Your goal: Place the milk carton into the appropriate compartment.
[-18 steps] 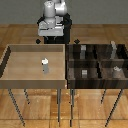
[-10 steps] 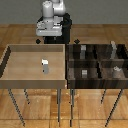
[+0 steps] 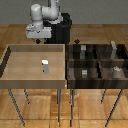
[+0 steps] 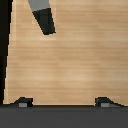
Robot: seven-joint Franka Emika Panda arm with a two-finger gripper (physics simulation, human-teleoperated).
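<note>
No text, label or number is legible — anywhere.

Simulated lab: 2 bins on legs, wood floor.

My gripper hangs high over the back part of the tray — milk carton inside, compartment bin on the exterior view's right.

Milk carton upright in tan bin
</note>
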